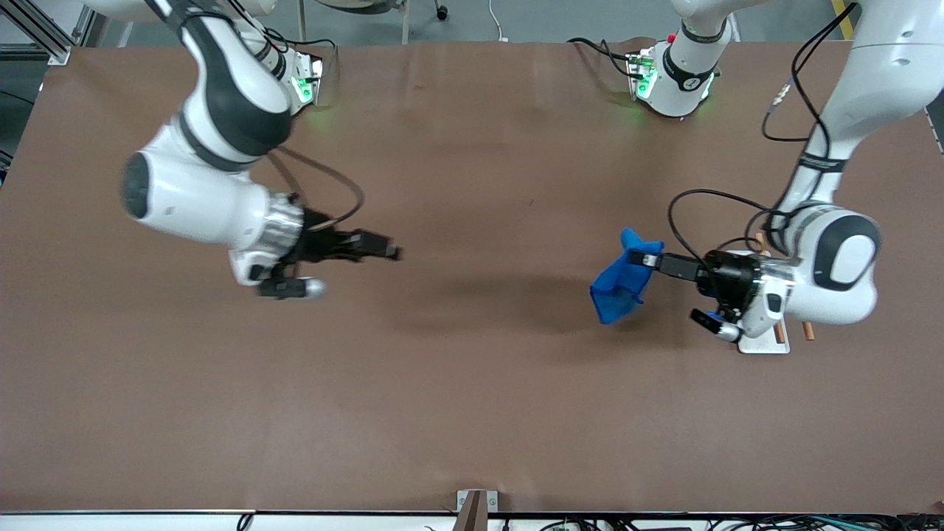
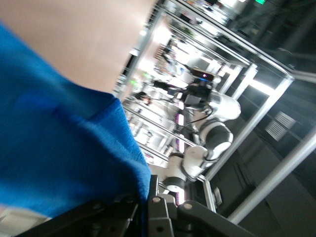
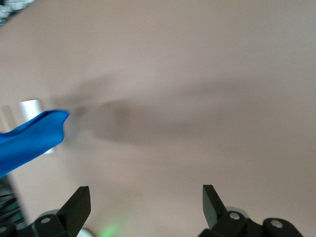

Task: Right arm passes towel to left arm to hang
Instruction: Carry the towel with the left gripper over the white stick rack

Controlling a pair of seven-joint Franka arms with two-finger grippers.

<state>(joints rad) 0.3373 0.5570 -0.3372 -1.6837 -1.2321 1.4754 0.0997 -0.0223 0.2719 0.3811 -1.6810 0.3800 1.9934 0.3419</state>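
Observation:
The bright blue towel point(image 1: 618, 286) hangs bunched in the air over the table toward the left arm's end. My left gripper point(image 1: 639, 258) is shut on the towel's upper edge. In the left wrist view the towel point(image 2: 59, 158) fills much of the frame, and its edge runs down between the black fingers point(image 2: 165, 212). My right gripper point(image 1: 395, 252) hovers over the table toward the right arm's end, well apart from the towel. It is open with nothing between its fingertips point(image 3: 79, 200). The right wrist view catches one corner of the towel point(image 3: 29, 140) at its edge.
A small white stand point(image 1: 767, 343) with brown wooden pegs point(image 1: 809, 331) sits on the table under the left arm's wrist. The brown tabletop point(image 1: 472, 413) stretches between the two grippers. A bracket point(image 1: 476, 509) is fixed at the table's edge nearest the front camera.

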